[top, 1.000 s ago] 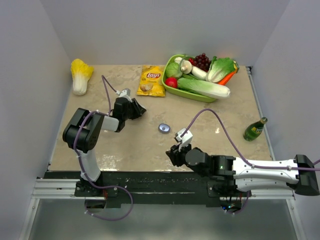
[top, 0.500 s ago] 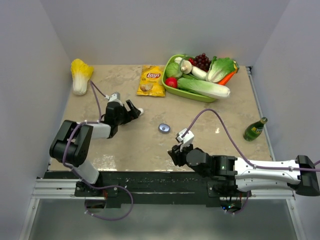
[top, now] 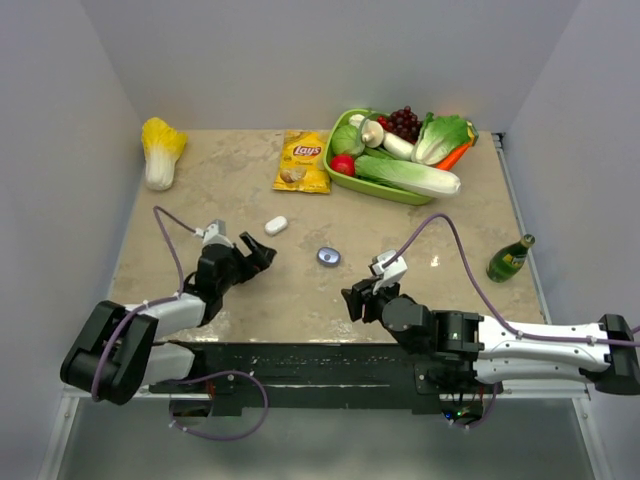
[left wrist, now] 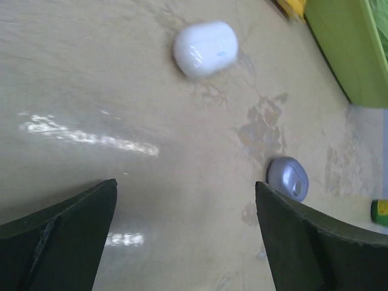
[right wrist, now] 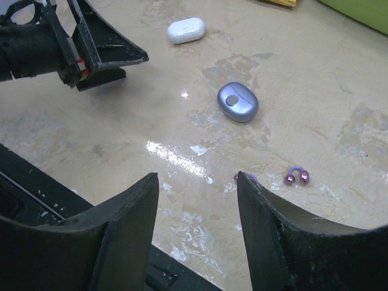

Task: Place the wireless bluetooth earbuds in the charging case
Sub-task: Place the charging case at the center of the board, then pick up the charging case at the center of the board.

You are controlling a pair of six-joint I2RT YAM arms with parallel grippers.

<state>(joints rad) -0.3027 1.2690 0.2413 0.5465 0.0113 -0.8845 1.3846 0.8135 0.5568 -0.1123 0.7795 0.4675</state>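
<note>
A glossy white oval charging case lies shut on the table. A purplish-grey oval case lies to its right, also shut. Tiny purple earbuds rest on the table in the right wrist view; another bud peeks out beside my right finger. My left gripper is open and empty, set back from the white case. My right gripper is open over bare table, nearer than the purplish case.
At the back right stands a green basket of vegetables. A yellow chips bag lies beside it. A cabbage sits at the back left and a green bottle at the right edge.
My left gripper opened, let go of the white case and pulled back toward the near edge. My right gripper opened wider and shifted slightly right.
</note>
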